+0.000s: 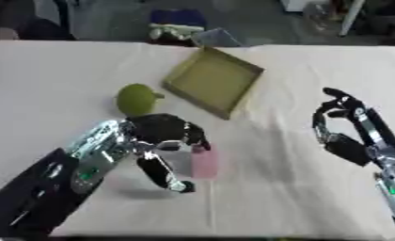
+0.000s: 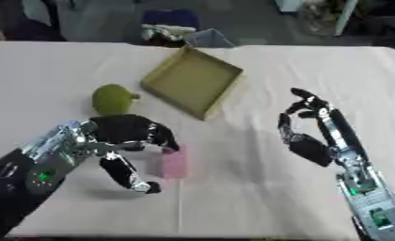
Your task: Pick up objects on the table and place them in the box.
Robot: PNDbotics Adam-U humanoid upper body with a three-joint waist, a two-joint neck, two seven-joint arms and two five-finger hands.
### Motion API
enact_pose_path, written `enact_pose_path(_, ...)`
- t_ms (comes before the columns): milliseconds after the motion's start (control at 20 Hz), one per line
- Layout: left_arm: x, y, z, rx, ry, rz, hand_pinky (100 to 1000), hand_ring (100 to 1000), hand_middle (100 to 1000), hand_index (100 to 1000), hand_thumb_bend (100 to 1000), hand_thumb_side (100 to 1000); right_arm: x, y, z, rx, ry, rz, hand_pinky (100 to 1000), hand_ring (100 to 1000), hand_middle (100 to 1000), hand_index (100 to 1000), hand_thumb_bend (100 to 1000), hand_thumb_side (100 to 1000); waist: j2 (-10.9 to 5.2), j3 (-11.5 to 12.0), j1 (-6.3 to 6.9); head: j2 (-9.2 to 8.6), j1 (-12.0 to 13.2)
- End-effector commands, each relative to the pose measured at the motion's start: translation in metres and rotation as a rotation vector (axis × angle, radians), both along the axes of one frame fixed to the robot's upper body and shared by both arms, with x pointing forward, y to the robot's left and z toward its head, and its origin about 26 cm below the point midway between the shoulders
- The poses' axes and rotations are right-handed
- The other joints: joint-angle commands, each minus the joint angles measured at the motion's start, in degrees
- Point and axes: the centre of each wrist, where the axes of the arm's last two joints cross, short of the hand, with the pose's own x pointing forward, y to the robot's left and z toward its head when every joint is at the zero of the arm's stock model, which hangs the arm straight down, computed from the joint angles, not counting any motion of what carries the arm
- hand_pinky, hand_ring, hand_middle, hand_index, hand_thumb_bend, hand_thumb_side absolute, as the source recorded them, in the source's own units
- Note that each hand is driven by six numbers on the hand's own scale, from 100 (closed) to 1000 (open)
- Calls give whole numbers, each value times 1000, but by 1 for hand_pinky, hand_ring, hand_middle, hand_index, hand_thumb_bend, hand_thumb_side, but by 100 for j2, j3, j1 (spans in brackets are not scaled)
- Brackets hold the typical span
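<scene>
Two things remain outside the shallow olive cardboard box point(image 1: 213, 80), which looks empty: the round green fruit point(image 1: 137, 99) on the white bench point(image 1: 61, 70), and the pink block point(image 2: 174, 163) which the open left hand point(image 2: 133, 136) is at, while the right hand point(image 2: 306, 127) hovers spread.

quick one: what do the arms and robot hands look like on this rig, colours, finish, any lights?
Both match. The left robot hand has glossy black fingers with silvery segments, on a shiny silver wrist and a matte black forearm with a small green light. The right robot hand is likewise black, with a black-and-silver forearm that also carries green lights. No loose cables or readable markings visible.
</scene>
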Motion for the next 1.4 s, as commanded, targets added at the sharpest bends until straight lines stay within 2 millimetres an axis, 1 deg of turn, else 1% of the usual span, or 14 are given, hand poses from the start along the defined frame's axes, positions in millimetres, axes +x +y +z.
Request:
enact_pose_path(50, 2, -1, 2, 5, -29, 2, 720, 673, 736, 858, 440, 527, 3, 1, 10, -4, -29, 10, 763, 832, 618, 937, 100, 447, -74, -10, 1, 29, -14)
enact_pose_path(150, 2, -1, 0, 6, -29, 0, 713, 661, 724, 850, 427, 517, 3, 1, 9, -4, -28, 10, 763, 832, 617, 937, 100, 447, -74, -12, 0, 29, -18)
enact_pose_path(200, 2, -2, -1, 8, -27, -2, 712, 660, 723, 849, 434, 521, 3, 1, 10, -4, -29, 10, 763, 832, 617, 937, 100, 447, -74, -13, 0, 29, -17)
enact_pose_path(350, 2, -2, 0, 7, -30, -8, 719, 669, 731, 853, 484, 560, 3, 1, 10, -4, -29, 10, 763, 832, 617, 937, 100, 448, -73, -14, 0, 29, -18)
enact_pose_path(400, 1, -2, 2, 4, -37, -8, 729, 682, 745, 859, 522, 586, 3, 1, 10, -4, -29, 10, 763, 832, 617, 937, 100, 448, -73, -13, 0, 29, -19)
enact_pose_path(500, 0, -1, 7, -3, -62, -5, 746, 705, 762, 865, 556, 613, 3, 1, 9, -4, -28, 9, 763, 832, 617, 937, 100, 448, -75, -9, 2, 29, -22)
enact_pose_path(650, -2, 1, 15, -12, -96, 4, 762, 724, 773, 869, 572, 620, 3, 0, 9, -4, -28, 8, 763, 832, 617, 937, 100, 448, -78, -2, 4, 29, -29)
enact_pose_path(800, -3, 2, 18, -11, -114, 12, 767, 730, 777, 870, 570, 621, 3, 1, 9, -4, -28, 9, 764, 832, 617, 938, 100, 449, -78, -3, 7, 29, -35)
enact_pose_path(1000, -3, 2, 16, -6, -110, 14, 767, 731, 777, 870, 557, 611, 3, 1, 9, -4, -29, 9, 764, 832, 618, 938, 100, 450, -72, -13, 7, 29, -37)
enact_pose_path(1200, 0, 2, 8, 10, -57, 3, 769, 727, 774, 867, 506, 590, 3, 1, 9, -4, -29, 10, 764, 832, 617, 937, 100, 451, -70, -24, 10, 29, -31)
enact_pose_path(1400, 6, 2, 0, 4, -3, 5, 776, 733, 777, 866, 483, 566, 2, 1, 9, -4, -28, 11, 764, 832, 617, 937, 100, 452, -71, -25, 7, 29, -36)
